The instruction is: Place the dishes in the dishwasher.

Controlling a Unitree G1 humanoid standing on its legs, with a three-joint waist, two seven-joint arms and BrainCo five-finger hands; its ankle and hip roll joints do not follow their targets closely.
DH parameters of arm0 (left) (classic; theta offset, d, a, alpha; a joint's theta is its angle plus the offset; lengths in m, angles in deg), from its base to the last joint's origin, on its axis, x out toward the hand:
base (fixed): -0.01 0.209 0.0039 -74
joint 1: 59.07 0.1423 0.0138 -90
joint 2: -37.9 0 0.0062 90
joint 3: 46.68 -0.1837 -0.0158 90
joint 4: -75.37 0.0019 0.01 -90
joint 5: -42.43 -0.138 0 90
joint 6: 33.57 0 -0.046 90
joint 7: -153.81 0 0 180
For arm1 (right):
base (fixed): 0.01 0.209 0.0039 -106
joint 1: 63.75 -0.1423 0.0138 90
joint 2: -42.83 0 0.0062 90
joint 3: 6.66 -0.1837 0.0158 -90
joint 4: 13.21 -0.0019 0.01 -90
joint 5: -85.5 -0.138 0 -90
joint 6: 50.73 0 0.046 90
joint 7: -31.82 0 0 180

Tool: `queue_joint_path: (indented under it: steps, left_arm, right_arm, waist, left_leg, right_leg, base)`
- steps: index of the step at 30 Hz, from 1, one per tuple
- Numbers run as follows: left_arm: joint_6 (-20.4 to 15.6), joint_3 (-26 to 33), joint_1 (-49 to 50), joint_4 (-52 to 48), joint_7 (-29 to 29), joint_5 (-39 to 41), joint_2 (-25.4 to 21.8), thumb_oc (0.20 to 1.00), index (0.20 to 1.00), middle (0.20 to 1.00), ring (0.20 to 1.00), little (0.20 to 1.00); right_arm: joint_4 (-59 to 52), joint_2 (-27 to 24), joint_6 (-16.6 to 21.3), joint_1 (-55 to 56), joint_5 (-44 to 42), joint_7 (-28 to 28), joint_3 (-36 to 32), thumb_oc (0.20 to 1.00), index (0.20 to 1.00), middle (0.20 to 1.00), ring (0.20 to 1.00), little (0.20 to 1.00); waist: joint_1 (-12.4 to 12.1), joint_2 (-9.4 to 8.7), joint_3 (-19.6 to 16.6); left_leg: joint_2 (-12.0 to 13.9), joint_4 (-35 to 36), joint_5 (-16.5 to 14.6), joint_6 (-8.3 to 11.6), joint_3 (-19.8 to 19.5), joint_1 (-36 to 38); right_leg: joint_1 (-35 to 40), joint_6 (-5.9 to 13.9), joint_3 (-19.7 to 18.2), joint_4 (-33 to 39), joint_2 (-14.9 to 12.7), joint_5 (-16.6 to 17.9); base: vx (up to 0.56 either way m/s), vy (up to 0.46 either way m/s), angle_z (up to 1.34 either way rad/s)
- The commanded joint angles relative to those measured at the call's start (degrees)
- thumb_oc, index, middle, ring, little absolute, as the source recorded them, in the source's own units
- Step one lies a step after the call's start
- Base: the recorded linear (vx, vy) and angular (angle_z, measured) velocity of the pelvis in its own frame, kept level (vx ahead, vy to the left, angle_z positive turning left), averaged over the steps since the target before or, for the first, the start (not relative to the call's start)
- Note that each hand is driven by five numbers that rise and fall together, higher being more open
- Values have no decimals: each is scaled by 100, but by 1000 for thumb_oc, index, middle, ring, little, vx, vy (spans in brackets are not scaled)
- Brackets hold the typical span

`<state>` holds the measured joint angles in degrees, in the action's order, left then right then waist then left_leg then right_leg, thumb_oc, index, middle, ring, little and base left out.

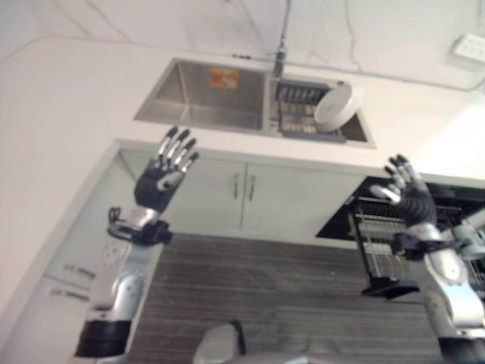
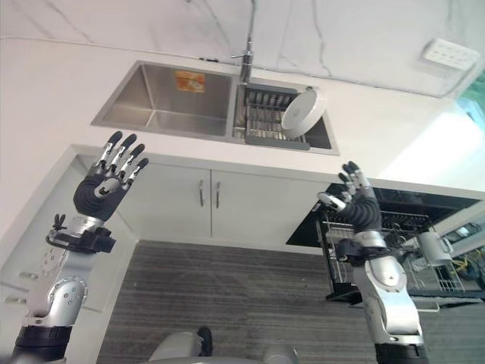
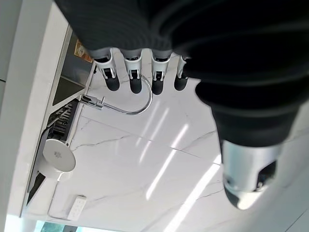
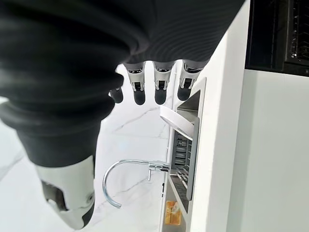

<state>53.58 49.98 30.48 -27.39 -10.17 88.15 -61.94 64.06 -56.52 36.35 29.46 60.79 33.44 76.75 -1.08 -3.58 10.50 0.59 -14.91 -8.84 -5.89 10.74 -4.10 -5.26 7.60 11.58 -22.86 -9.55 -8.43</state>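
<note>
White stone counter (image 2: 45, 83) carries a double steel sink (image 2: 159, 106); one round white plate (image 2: 303, 111) leans in its wire rack (image 2: 265, 114). Dishwasher (image 2: 424, 205) stands open at right, its wire basket (image 2: 409, 258) cut off at the edge. Left hand (image 2: 106, 184) and right hand (image 2: 358, 201) are raised, fingers spread, empty.
</note>
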Motion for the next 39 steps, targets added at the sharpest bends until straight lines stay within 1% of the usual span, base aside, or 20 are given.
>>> queue_joint_path:
  steps: [1,2,3,5,9,11,15,16,17,18,19,20,22,23,27,30,31,34,35,39]
  left_arm:
    - [-504,-176,-276,-389,20,-458,-177,1000,1000,1000,1000,1000]
    - [-525,-199,-303,-395,0,-494,-190,1000,1000,1000,1000,1000]
    - [-531,-260,-366,-452,-27,-583,-220,1000,1000,1000,1000,1000]
    - [-544,-306,-360,-591,-74,-611,-284,1000,1000,1000,1000,1000]
    - [-697,-429,-336,-694,-124,-809,-290,1000,1000,1000,1000,1000]
    - [-610,-461,-342,-742,-95,-608,-271,1000,1000,1000,1000,1000]
    - [-514,-497,-311,-792,-44,-93,-97,1000,1000,1000,1000,1000]
    - [-526,-499,-249,-810,-46,159,-43,1000,1000,1000,1000,1000]
    - [-566,-490,-194,-812,-19,274,9,1000,1000,1000,1000,1000]
    - [-606,-509,-135,-815,8,284,78,1000,1000,1000,1000,1000]
    - [-595,-516,-134,-821,13,297,97,1000,1000,1000,1000,1000]
    - [-586,-526,-130,-825,22,315,107,1000,1000,1000,1000,1000]
    - [-629,-528,-50,-767,141,413,100,1000,1000,1000,1000,1000]
    - [-648,-517,-7,-762,191,424,95,1000,1000,1000,1000,1000]
    - [-688,-500,19,-765,253,395,134,1000,1000,1000,1000,1000]
    - [-680,-525,-69,-761,229,388,145,1000,1000,1000,1000,1000]
    - [-691,-564,-176,-715,203,413,79,1000,1000,1000,1000,1000]
    - [-673,-595,-340,-682,194,400,16,1000,1000,1000,1000,1000]
    - [-650,-586,-448,-695,195,378,-46,1000,1000,1000,1000,1000]
    - [-676,-589,-541,-767,283,306,-100,1000,1000,1000,1000,1000]
  right_arm:
    - [-9,-259,390,-236,-281,-50,-259,1000,1000,1000,1000,1000]
    - [7,-251,392,-254,-322,-52,-257,1000,1000,1000,1000,1000]
    - [-6,-201,398,-281,-444,-36,-249,1000,1000,1000,1000,1000]
    - [-89,-165,385,-301,-436,-72,-196,1000,1000,1000,1000,1000]
    - [-211,-269,384,-361,-477,-51,-103,1000,1000,1000,1000,1000]
    - [-291,-299,314,-393,-487,7,-79,1000,1000,1000,1000,1000]
    - [-354,-364,121,-456,-333,-56,-33,1000,1000,1000,1000,1000]
    - [-360,-482,39,-416,-319,-204,-56,1000,1000,1000,1000,1000]
    - [-376,-608,51,-365,-396,-341,-82,1000,1000,1000,1000,1000]
    - [-410,-674,10,-331,-395,-452,-109,1000,1000,1000,1000,1000]
    - [-424,-685,1,-325,-385,-448,-107,1000,1000,1000,1000,1000]
    - [-437,-698,-19,-330,-406,-441,-98,1000,1000,1000,1000,1000]
    - [-335,-687,-3,-426,-451,-395,-28,1000,1000,1000,1000,1000]
    - [-323,-679,-5,-448,-446,-381,-1,1000,1000,1000,1000,1000]
    - [-314,-633,58,-402,-418,-371,10,1000,1000,1000,1000,1000]
    - [-336,-627,71,-414,-483,-260,-18,1000,1000,1000,1000,1000]
    - [-354,-604,64,-402,-509,-230,-39,1000,1000,1000,1000,1000]
    - [-379,-533,64,-392,-479,-171,-21,1000,1000,1000,1000,1000]
    - [-358,-458,124,-425,-488,-42,-19,1000,1000,1000,1000,1000]
    - [-324,-321,280,-541,-505,154,3,1000,1000,1000,1000,1000]
  waist:
    - [160,19,87]
    - [178,-3,101]
    - [274,-39,139]
    - [321,-53,177]
    - [350,-63,121]
    - [377,-69,47]
    - [511,3,-214]
    - [543,100,-296]
    - [519,82,-313]
    - [469,41,-265]
    - [448,25,-233]
    - [426,13,-189]
    - [401,104,-106]
    - [390,155,-81]
    - [348,278,-73]
    - [394,321,-118]
    - [437,347,-149]
    - [449,327,-158]
    - [415,284,-132]
    - [278,214,-88]
  left_leg:
    - [78,-228,-1,514,-396,-117]
    - [60,-228,-41,506,-378,-82]
    - [22,-228,-147,498,-367,41]
    - [-15,-228,-280,459,-368,212]
    - [6,-228,-385,443,-319,332]
    - [57,-228,-446,449,-220,427]
    - [274,-228,-585,564,104,740]
    - [351,-228,-379,704,82,952]
    - [284,-228,247,839,86,1031]
    - [204,-229,770,939,74,998]
    - [190,-237,804,937,75,909]
    - [174,-228,751,909,77,804]
    - [245,-228,294,810,65,460]
    - [311,-228,184,822,5,303]
    - [535,-228,238,1004,-348,-107]
    - [587,-228,167,1021,-288,-138]
    - [603,-228,104,1017,-222,-142]
    - [537,-228,41,965,-226,-119]
    - [459,-228,-10,894,-218,-89]
    - [292,-228,-80,737,-290,-92]
  right_leg:
    - [-199,27,193,567,184,1001]
    - [-317,69,121,567,142,1062]
    - [-661,171,-57,567,20,1296]
    - [-924,243,-132,567,-91,1540]
    - [-884,214,-182,567,-52,1308]
    - [-864,219,-141,567,-29,1208]
    - [-794,21,-15,567,76,941]
    - [-696,-115,-43,567,241,795]
    - [-616,-256,-142,567,315,695]
    - [-457,-365,-269,567,356,596]
    - [-401,-376,-298,567,359,577]
    - [-348,-370,-322,567,357,564]
    - [-248,-295,-333,567,423,543]
    - [-218,-275,-343,567,466,522]
    - [-127,-257,-340,567,479,352]
    - [-111,-218,-262,567,348,310]
    - [-115,-145,-154,567,231,357]
    - [-110,-42,-47,567,87,434]
    - [-104,48,40,567,-40,516]
    - [-59,143,140,567,-200,598]
  base:
    - [194,-150,-25]
    - [232,-178,-8]
    - [224,-172,9]
    - [311,-249,8]
    - [200,-198,12]
    - [231,-244,0]
    - [259,-253,-10]
    - [373,-348,-19]
    - [395,-342,-41]
    - [237,-223,-40]
    - [153,-117,-46]
    - [77,-10,-25]
    - [71,60,-14]
    - [45,79,8]
    - [55,147,0]
    - [62,259,-2]
    - [65,286,-2]
    - [65,241,18]
    - [63,236,33]
    - [52,232,16]
